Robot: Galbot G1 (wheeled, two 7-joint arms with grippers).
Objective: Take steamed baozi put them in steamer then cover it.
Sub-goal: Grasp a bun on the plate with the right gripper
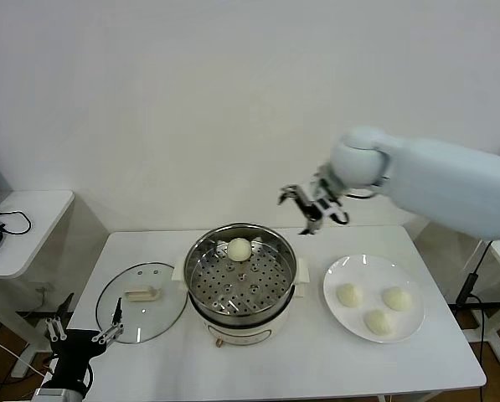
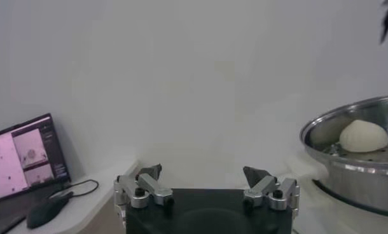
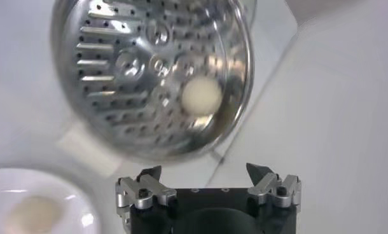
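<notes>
One steamed baozi (image 1: 239, 249) sitting at the far edge of the steamer (image 1: 201, 255); three more waiting on the white plate (image 1: 340, 274). Right gripper (image 1: 311, 204) raised behind, fingers apart, empty. Left gripper (image 1: 85, 323) parked raised beside the cover (image 1: 141, 314), fingers apart. Risk ahead: squashing or dropping a soft bun, clipping the rim.

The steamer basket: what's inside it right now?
One bun sits inside the steamer, near its far rim, on the holed metal floor. The rest of the floor is bare. What lies under that floor, down in the pot, cannot be seen.
</notes>
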